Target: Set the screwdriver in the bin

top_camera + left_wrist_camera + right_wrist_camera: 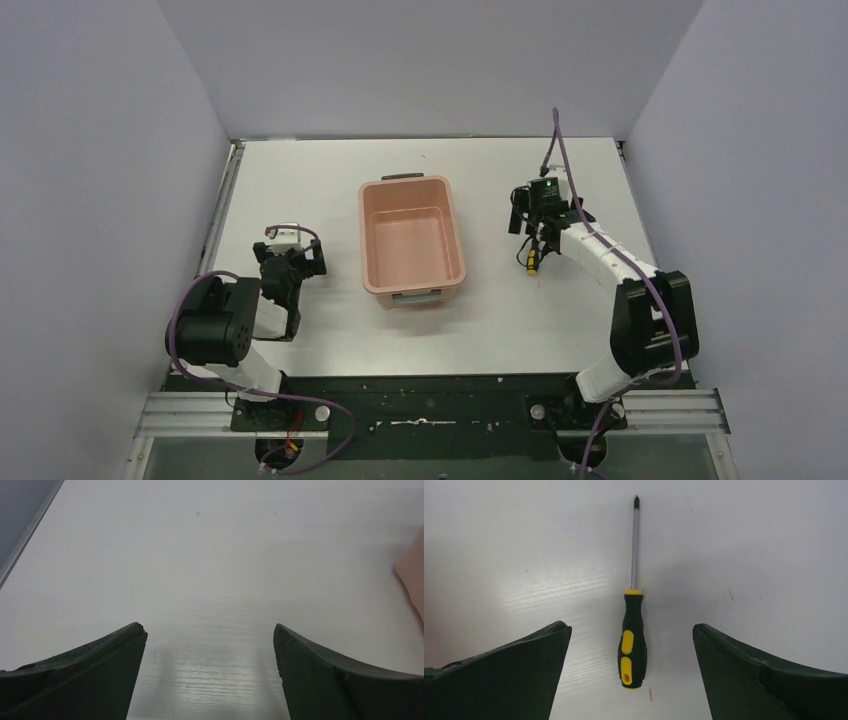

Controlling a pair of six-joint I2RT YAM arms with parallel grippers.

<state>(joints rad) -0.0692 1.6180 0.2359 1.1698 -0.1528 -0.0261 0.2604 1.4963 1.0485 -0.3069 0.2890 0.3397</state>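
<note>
The screwdriver (pixel 633 593) lies flat on the white surface (pixel 300 180), right of the bin (pixel 365 240). It is centred in the gap of the right gripper (pixel 631 626), whose jaws are spread wide, neither touching it. Its handle sits between them and its shaft points beyond their tips. From above, the arm partly hides the tool. The left gripper (pixel 209 627), left of the bin, has its jaws spread too, over bare surface.
</note>
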